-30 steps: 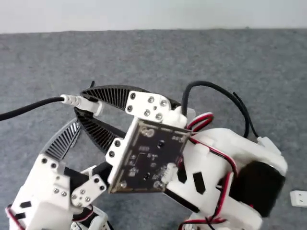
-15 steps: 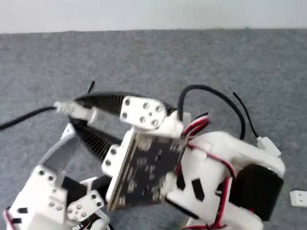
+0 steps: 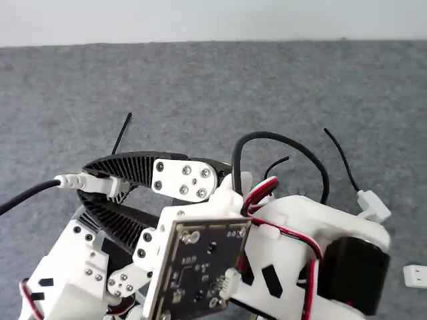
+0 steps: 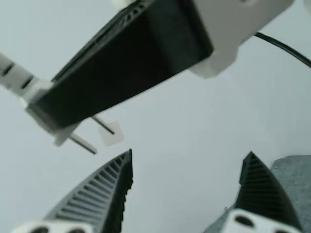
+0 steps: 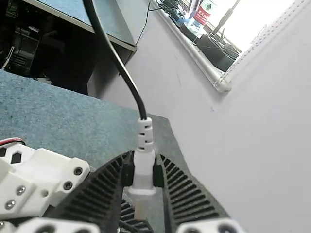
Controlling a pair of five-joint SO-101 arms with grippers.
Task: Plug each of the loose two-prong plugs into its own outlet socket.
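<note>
Right pincer [image 3: 92, 187]: clenched on the plug [image 5: 143, 170], which sits between its fingertips.
Left pincer [image 4: 189, 156]: released, both fingers spread wide, nothing in it.
Where the plug is: up off the grey mat [image 3: 267, 87], at the left side of the scene, in the right pincer.
Which way it lies: its long side runs left to right. The black cord [image 5: 109, 53] goes out to the left. The two prongs [image 4: 82, 142] point back to the right, in toward the right pincer's own arm.
Who is nearer: the left pincer is just beside the plug, on the prong end, not touching it.
What the next move needs: I think the prongs must end up pointing out and free, so the plug may need a new grip.
How the plug looks: small and white, with a ribbed white neck where the cord joins and two thin flat prongs.
Also there: a little white piece [image 3: 372, 204] on a thin black wire lies on the mat at the right, well apart. I cannot tell what it is.
</note>
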